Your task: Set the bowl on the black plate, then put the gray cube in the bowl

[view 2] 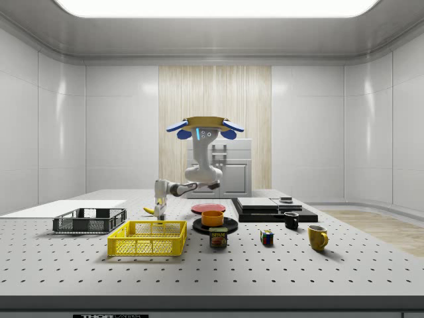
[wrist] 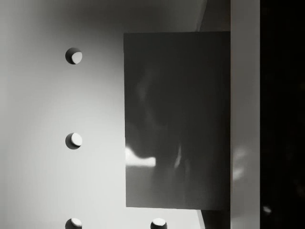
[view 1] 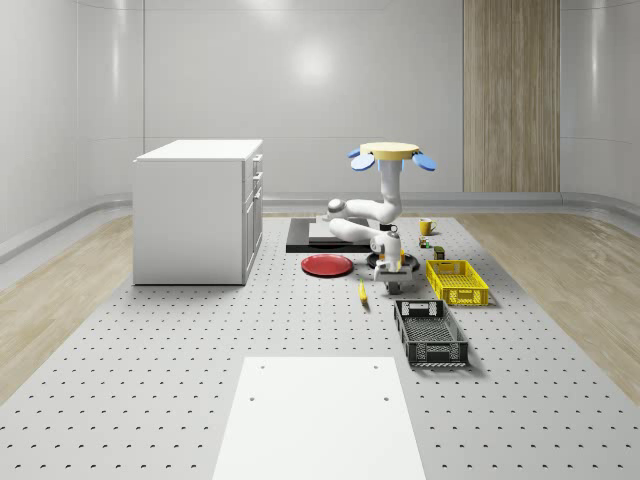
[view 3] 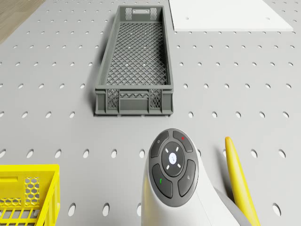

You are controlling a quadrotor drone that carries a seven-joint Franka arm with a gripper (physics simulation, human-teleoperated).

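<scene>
The orange bowl [view 2: 212, 217] sits on the black plate [view 2: 215, 226], behind the yellow basket in the side view. The gray cube [wrist: 176, 119] appears in the wrist view as a dark square face very close to the camera, with the perforated table beside it. My gripper [view 1: 390, 268] hangs low over the table between the red plate and the yellow basket. In the side view the gripper [view 2: 159, 205] is left of the bowl, next to a banana. The drone [view 1: 390, 152] hovers above this spot with the arm folded down beneath it.
A yellow basket [view 1: 457, 281] and a black crate [view 1: 430, 333] lie at the whole-scene view's right. A banana [view 3: 237, 179] lies beside the arm. A red plate [view 1: 327, 265], a white cabinet [view 1: 198, 210], a black platform [view 2: 275, 209], two mugs, a can and a puzzle cube stand around.
</scene>
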